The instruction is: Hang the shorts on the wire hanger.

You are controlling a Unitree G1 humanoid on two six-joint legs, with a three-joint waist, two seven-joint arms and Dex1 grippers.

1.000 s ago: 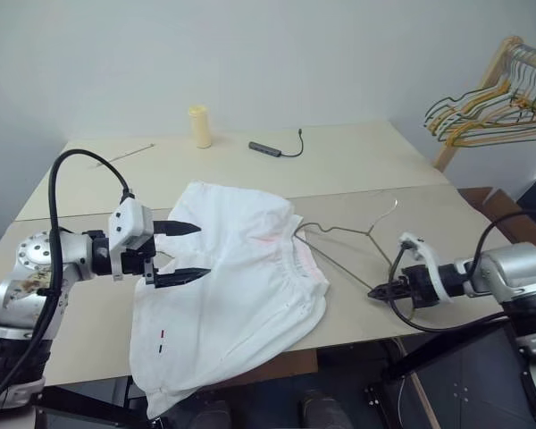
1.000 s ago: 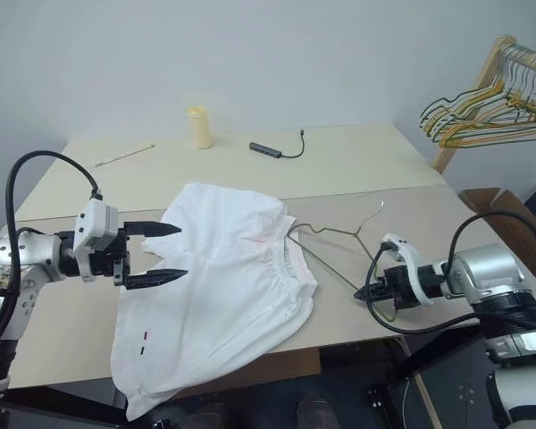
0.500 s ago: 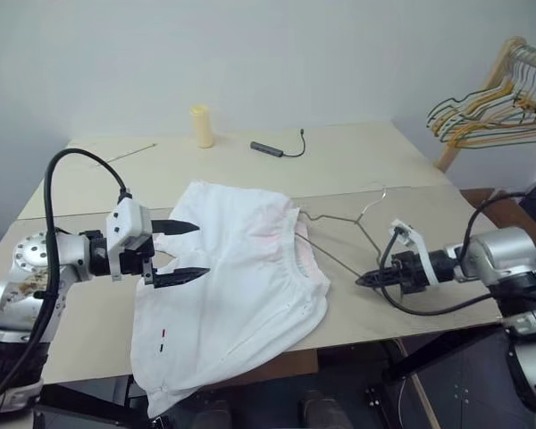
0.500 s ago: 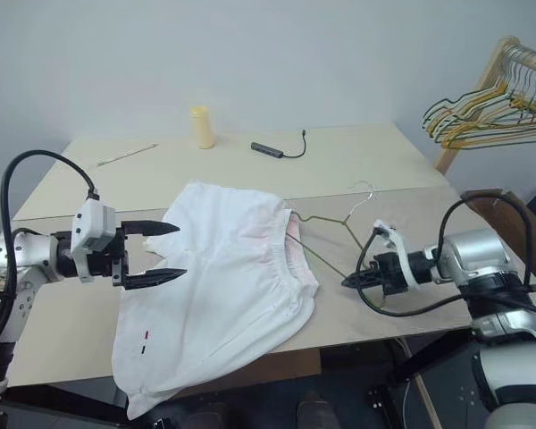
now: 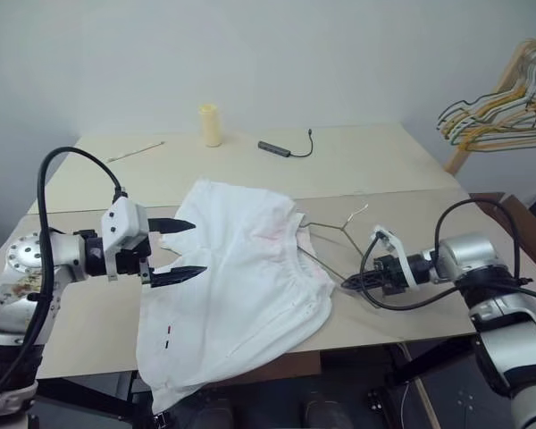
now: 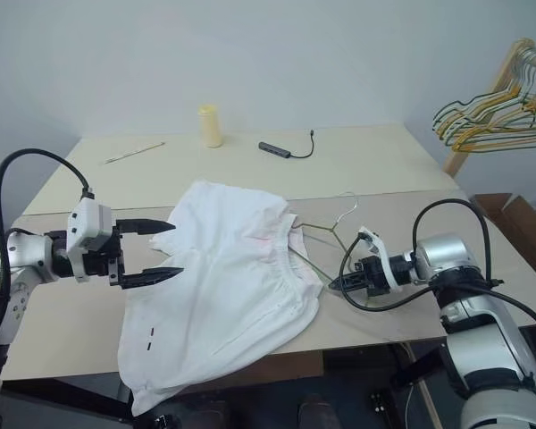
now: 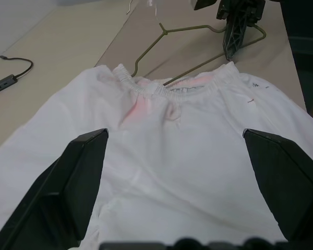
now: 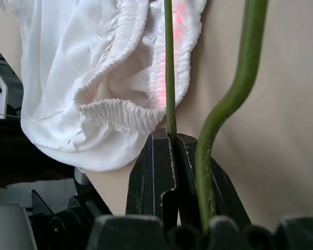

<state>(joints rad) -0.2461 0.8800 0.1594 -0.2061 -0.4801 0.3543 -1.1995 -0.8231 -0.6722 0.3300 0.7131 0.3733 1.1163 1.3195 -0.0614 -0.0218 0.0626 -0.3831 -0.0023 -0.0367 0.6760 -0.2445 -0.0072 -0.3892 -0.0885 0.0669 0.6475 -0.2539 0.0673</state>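
Right gripper, clamped on the wire hanger beside the shorts lying on the table, should be guided low into the waistband opening while the wide-open left gripper is kept clear.

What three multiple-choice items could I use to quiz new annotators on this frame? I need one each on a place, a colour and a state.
1. Where does the yellow cylinder stand?
A. at the table's far edge
B. on the shorts
C. beside the right claw

2. What colour are the shorts?
A. blue
B. white
C. black

3. How is the right claw?
A. open above the shorts
B. shut on nothing
C. shut on the wire hanger

Answers:
1 A, it stands near the wall, to the left of the cable adapter.
2 B, white cloth with a pinkish tint at the waistband.
3 C, the right wrist view shows the wire hanger clamped between its fingers, while the left claw gapes open over the shorts.
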